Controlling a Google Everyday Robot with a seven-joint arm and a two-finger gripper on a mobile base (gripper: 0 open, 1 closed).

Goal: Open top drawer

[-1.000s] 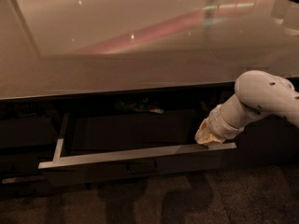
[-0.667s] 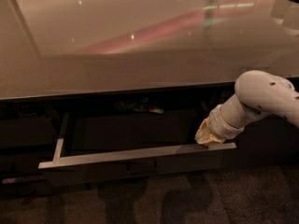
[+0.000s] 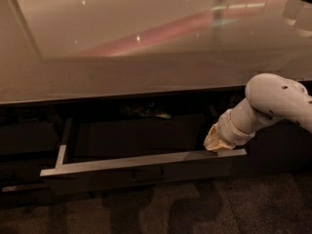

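Observation:
The top drawer (image 3: 146, 161) stands pulled out from under the glossy counter (image 3: 146, 72). Its pale metal rim runs across the front, with a side rail at the left. Its dark front faces out toward the camera, with a small dark handle (image 3: 147, 174) at its centre. My gripper (image 3: 217, 143) is at the end of the white arm (image 3: 273, 106). It rests on the right end of the drawer's front rim, at the inside corner. The drawer's inside is dark, with a few small things at the back.
A dark panel (image 3: 29, 140) sits left of the drawer. A lower drawer front (image 3: 29, 186) shows under the left corner. Grey carpet (image 3: 219, 208) lies in front. A pale object (image 3: 297, 6) stands on the counter's far right.

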